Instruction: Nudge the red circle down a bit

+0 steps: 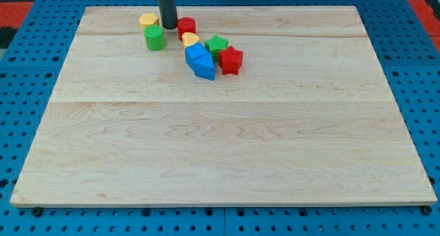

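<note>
I have no gripper on this rig, so there is nothing to open or close; the arm ends in a dark rod, and my tip (168,27) rests on the wooden board (220,146) near its top edge.

The red circle (186,27) stands just beside my tip, at its 3 o'clock, close enough that I cannot tell whether they touch. At my tip's 10 o'clock is a yellow block (148,20), its shape unclear, and at 7 o'clock a green cylinder (155,38), both just beside the rod.

Below the red circle the ground is crowded. A small yellow block (190,38) lies at the circle's 6 o'clock, touching or nearly so. Beyond it sit a green star (217,44), two blue blocks (200,61) pressed together, and a red star (231,60).

Risks, in my judgement:
- My tip is level with the circle, not above it. A push from here would send it toward the view's right, not down. I would need to come round to its 12 o'clock first.
- That detour passes close to the board's top edge, with little room.
- A downward nudge will likely drive the circle into the small yellow block, and through it the blue pair.
- An off-centre contact on a round block will let it slip sideways.
</note>
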Action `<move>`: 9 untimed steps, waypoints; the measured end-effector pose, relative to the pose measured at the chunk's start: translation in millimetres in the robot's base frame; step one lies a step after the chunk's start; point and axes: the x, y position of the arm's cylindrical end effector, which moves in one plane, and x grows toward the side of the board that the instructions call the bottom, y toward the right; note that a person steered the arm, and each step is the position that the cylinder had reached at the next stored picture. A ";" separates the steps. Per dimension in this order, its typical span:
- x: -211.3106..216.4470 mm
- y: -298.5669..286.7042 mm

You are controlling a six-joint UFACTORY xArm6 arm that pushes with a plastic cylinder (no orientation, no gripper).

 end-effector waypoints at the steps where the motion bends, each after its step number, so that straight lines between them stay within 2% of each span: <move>1: -20.8 1.7; 2: -10.4 63.2; 3: -8.8 72.0; 6: 16.7 63.1; 7: -16.0 34.8; 8: -17.2 15.8; 9: 13.4 30.4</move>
